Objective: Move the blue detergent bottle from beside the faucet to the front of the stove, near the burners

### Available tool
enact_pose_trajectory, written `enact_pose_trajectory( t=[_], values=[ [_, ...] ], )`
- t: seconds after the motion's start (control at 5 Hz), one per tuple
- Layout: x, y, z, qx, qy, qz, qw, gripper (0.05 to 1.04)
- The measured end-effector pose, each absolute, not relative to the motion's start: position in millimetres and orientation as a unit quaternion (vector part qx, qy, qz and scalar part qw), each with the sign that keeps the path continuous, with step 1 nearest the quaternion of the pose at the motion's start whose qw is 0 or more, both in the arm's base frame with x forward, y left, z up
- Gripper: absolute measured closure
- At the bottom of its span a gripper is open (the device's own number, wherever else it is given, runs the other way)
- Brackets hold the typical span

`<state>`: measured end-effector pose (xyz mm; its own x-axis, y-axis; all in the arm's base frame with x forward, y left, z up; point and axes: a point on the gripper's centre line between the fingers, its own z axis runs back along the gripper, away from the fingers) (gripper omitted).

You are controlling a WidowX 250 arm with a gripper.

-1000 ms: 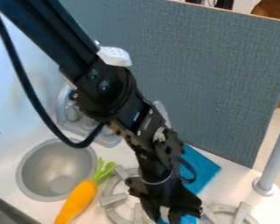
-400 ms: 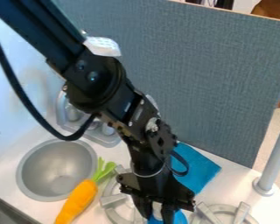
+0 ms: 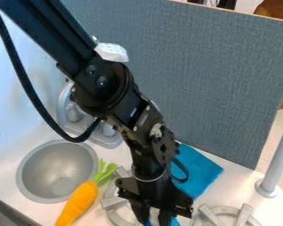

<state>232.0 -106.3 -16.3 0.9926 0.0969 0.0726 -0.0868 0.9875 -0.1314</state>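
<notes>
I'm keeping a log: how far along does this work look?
Nothing looks clearly done: the carrot lies outside the sink, the blue cloth behind the burners. In hand: the gripper is low by something blue; hold unclear. Left, probably: finishing there, then lifting clear.

So the thing down by the gripper (image 3: 154,220) is some bright blue object (image 3: 176,222), and honestly I can't tell you what it is. It's right at the bottom edge, partly cut off and mostly hidden behind the gripper. A small patch pokes out on the right side, plus a tiny sliver further left. It's near the left stove burner (image 3: 113,202). Can't make out its full shape, which way it's turned, or whether it's actually being held.
</notes>
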Motion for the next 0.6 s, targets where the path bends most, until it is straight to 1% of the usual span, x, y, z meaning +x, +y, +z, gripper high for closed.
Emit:
enact_pose_trajectory(
  t=[0.2, 0.4, 0.6],
  values=[
    [241.2, -105.0, -17.9, -0.061, -0.034, 0.046, 0.997, 0.598],
    [249.9, -108.9, -20.2, -0.059, -0.028, 0.038, 0.997, 0.519],
    [256.3, -109.7, -27.1, -0.045, -0.005, 0.023, 0.999, 0.202]
  ],
)
